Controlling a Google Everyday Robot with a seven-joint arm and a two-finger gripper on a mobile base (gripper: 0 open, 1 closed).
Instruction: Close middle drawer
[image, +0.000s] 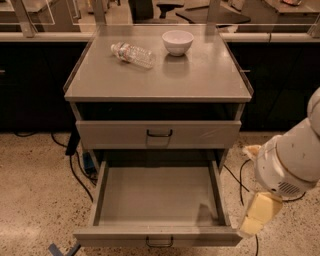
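Observation:
The grey cabinet has its top drawer (159, 134) shut. Below it the middle drawer (158, 195) is pulled far out, showing a plain, empty grey tray and a small dark bar handle (160, 243) on its front. My gripper (256, 216), cream-coloured under the white arm (292, 162), hangs low at the right. It is just outside the open drawer's front right corner, close to or touching it. The lowest drawer is hidden.
On the cabinet top (200, 75) lie a clear plastic bottle (132, 53) on its side and a white bowl (178, 41). Cables (75, 170) run over the speckled floor on both sides. Dark counters stand behind the cabinet.

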